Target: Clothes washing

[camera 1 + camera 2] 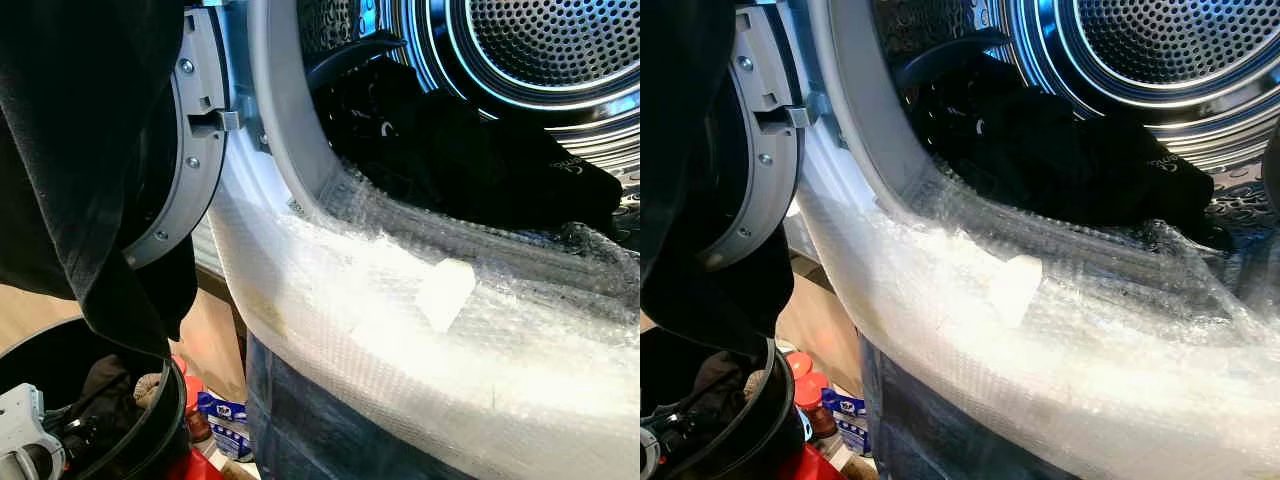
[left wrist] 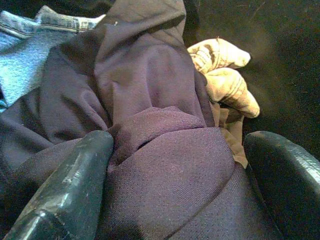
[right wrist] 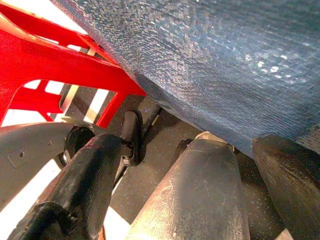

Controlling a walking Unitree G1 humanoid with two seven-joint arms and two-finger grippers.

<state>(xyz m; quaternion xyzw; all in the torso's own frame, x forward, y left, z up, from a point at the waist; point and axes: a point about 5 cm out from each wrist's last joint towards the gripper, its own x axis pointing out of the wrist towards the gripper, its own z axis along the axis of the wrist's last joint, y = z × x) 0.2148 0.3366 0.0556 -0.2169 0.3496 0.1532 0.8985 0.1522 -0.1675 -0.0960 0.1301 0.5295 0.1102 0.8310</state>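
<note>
Red-capped bottles (image 1: 808, 395) stand beside a red plastic frame (image 3: 55, 60).

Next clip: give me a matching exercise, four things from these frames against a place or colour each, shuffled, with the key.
Things:
1. black clothes
2. bubble wrap
3. purple garment
4. jeans

Places or colours:
A. between the left gripper's two black fingers
B. light blue, beside the purple cloth
C. lying inside the washer drum
D. draped over the lower rim of the washer opening

Pairs: 1-C, 2-D, 3-A, 4-B
</note>
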